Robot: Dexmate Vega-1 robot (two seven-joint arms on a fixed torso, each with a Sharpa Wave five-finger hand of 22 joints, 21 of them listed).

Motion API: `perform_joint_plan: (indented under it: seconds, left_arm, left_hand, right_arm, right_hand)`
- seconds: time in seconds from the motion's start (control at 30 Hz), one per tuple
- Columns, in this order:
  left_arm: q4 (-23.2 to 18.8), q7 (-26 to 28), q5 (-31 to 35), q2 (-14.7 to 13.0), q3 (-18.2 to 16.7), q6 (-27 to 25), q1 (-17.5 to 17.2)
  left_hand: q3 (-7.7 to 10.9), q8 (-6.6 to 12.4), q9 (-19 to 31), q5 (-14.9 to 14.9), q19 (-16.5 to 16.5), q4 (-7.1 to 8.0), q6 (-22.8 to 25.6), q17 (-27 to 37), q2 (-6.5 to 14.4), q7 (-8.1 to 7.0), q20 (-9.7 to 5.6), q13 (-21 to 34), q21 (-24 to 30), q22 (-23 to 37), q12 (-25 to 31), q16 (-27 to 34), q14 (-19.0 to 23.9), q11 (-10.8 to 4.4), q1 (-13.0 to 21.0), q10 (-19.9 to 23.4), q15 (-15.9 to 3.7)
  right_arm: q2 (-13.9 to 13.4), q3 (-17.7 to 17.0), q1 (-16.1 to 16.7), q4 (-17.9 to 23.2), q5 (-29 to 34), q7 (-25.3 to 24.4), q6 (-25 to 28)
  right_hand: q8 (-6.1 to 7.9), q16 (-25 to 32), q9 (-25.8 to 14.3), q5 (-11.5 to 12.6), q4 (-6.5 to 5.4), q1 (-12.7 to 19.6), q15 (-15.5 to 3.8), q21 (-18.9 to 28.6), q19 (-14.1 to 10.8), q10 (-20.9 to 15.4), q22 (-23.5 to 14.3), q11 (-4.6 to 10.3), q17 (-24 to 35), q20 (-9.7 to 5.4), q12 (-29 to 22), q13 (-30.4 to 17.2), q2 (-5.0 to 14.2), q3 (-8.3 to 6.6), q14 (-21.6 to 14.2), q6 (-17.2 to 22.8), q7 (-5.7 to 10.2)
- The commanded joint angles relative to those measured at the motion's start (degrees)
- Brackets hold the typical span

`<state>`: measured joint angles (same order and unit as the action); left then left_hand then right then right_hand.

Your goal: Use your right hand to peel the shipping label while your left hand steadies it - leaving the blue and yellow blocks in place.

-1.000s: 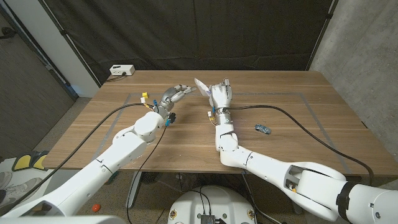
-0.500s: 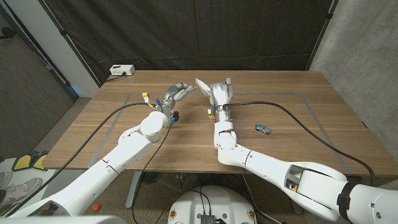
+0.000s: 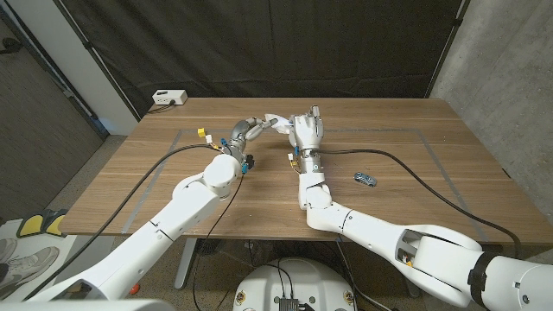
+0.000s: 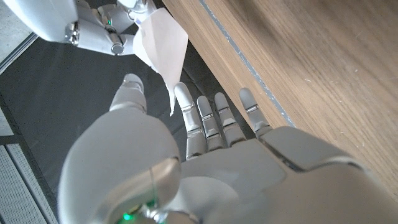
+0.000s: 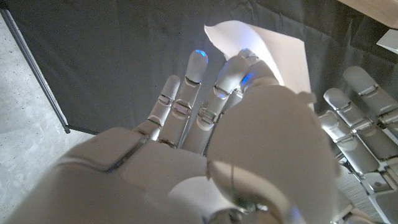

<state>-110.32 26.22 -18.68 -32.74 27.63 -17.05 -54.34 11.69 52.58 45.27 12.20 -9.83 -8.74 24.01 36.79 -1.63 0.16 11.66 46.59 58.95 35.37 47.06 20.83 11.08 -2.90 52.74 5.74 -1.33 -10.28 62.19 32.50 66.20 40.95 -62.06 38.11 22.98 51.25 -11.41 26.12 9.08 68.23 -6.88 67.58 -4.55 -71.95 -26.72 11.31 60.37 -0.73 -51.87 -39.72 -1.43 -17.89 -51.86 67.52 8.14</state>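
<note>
My right hand (image 3: 308, 130) is raised over the table's far middle and pinches a white shipping label (image 3: 276, 119) between thumb and fingers. The right wrist view shows the label (image 5: 268, 51) sticking out past that hand (image 5: 236, 143). My left hand (image 3: 245, 130) reaches in beside it with open fingers. In the left wrist view the label (image 4: 160, 46) hangs from the right hand (image 4: 93, 25), its lower tip between the thumb and fingers of my left hand (image 4: 186, 162), not plainly pinched. A small blue block (image 3: 365, 179) lies right of my right arm. A small yellow block (image 3: 200, 134) sits near my left wrist.
A white box (image 3: 168, 98) with a cable stands at the table's (image 3: 449, 173) back left corner. Black cables run across the tabletop along both arms. A dark curtain hangs behind the table.
My left hand has moved right, closing in on the label. The label has tipped lower toward the left fingers. The right hand stays in place, and both blocks are where they were.
</note>
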Motion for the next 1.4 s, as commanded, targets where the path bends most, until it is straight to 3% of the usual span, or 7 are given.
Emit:
perform_joint_plan:
  seconds: [0.03,0.1,0.27,0.53,0.7,0.93,1.4]
  left_arm:
    - [-1.6,-2.7,0.3,-2.3,1.6,-3.8,1.8]
    - [-1.6,-4.8,0.3,-3.4,1.9,-2.7,2.1]
    - [-2.5,-7.6,0.7,-5.3,2.7,-3.4,3.0]
    - [-4.0,-9.9,-0.9,-6.9,2.2,-4.6,2.6]
    - [-2.8,-8.6,-3.4,-5.1,0.4,-0.7,0.0]
    - [-3.1,-5.5,0.4,-5.5,1.2,0.1,-0.4]
    - [-0.6,-8.9,7.2,-7.0,5.4,-1.6,3.7]
  left_hand:
    - [-3.81,-1.46,0.8,0.0,-4.8,1.9,-8.7,0.6,-4.6,1.2,0.63,1.0,0.7,0.4,-0.6,-2.2,-3.5,2.2,-2.8,-5.6,2.47]
    - [-6.06,-2.62,0.9,0.9,-6.2,2.88,-12.3,1.0,-6.3,2.56,0.59,1.4,0.4,0.4,-1.0,-3.2,-5.5,3.06,-5.3,-8.1,3.57]
    - [-7.41,-6.32,-1.2,2.4,-7.8,3.37,-18.3,1.5,-6.1,4.21,0.55,1.7,0.3,0.5,-1.6,-4.5,-8.4,4.38,-5.9,-11.4,4.77]
    - [-5.05,-8.89,-4.1,3.3,-8.4,2.04,-19.4,1.8,-1.8,4.4,0.56,1.7,0.9,0.8,-1.3,-4.9,-9.0,5.0,-0.5,-12.4,5.42]
    - [-9.87,-12.69,-7.9,2.7,-9.3,6.4,-20.2,2.1,-4.1,4.97,0.55,1.1,1.2,1.1,-0.7,-5.4,-9.0,5.36,-9.5,-12.1,5.55]
    - [-11.22,-20.16,-12.2,3.4,-12.5,8.44,-28.8,2.2,-1.9,5.8,0.41,-0.7,1.6,2.2,-1.8,-6.6,-11.2,5.63,-11.9,-14.4,6.18]
    - [-8.37,-21.84,-17.9,3.6,-9.1,2.66,-19.5,1.0,-0.2,2.75,0.32,-4.9,4.1,2.3,-1.7,-6.2,-8.2,5.16,0.0,-10.5,5.93]
  right_arm:
    - [-0.1,-0.3,0.0,0.1,-0.1,-0.7,-1.3]
    - [0.0,-0.3,-0.1,-0.2,-0.3,-0.4,-1.5]
    - [0.2,-0.5,-0.1,-0.4,-0.9,0.1,-1.4]
    - [0.5,-2.8,0.3,0.9,-2.5,-1.2,-0.7]
    - [0.6,-4.1,0.6,2.2,-3.6,-1.0,0.2]
    - [0.6,-7.2,2.1,7.8,-7.5,3.7,3.1]
    - [0.4,-11.5,4.6,16.0,-13.2,6.4,1.6]
  right_hand:
    - [1.62,-0.6,-4.1,1.1,0.0,0.1,-5.97,1.0,0.6,0.1,-0.4,0.08,0.5,0.12,-0.1,-0.2,-0.71,-1.04,0.0,4.7,-1.8]
    - [1.69,-0.9,-4.2,1.4,0.0,0.0,-6.0,1.4,0.7,0.1,-0.5,0.06,0.6,0.07,0.0,-0.1,-0.88,-1.3,0.1,4.6,-1.74]
    - [1.81,-1.1,-4.3,1.8,-0.02,-0.1,-6.02,1.8,0.9,0.1,-0.6,0.07,0.7,0.04,0.1,0.0,-1.06,-1.64,-0.1,4.6,-1.68]
    - [2.05,-1.7,-4.7,2.8,-0.08,-0.5,-6.04,3.0,1.3,0.1,-0.6,0.21,0.8,0.04,0.2,-0.3,-1.54,-2.49,-0.2,4.3,-1.66]
    - [2.27,-2.1,-5.0,3.5,-0.09,-0.8,-6.08,3.8,1.6,-0.2,-0.6,0.11,0.9,-0.02,0.5,0.0,-2.0,-3.09,-0.4,4.3,-1.79]
    - [2.53,-2.3,-5.2,4.3,-0.09,-1.3,-6.03,4.6,1.9,-1.0,-0.5,0.14,1.1,0.15,0.7,0.4,-2.62,-3.66,-0.9,4.6,-1.75]
    - [2.61,-2.6,-5.5,6.0,-0.03,-2.1,-6.01,6.4,2.3,-1.6,-0.3,0.04,0.9,0.83,1.4,0.8,-3.42,-4.95,-1.9,4.5,-2.41]
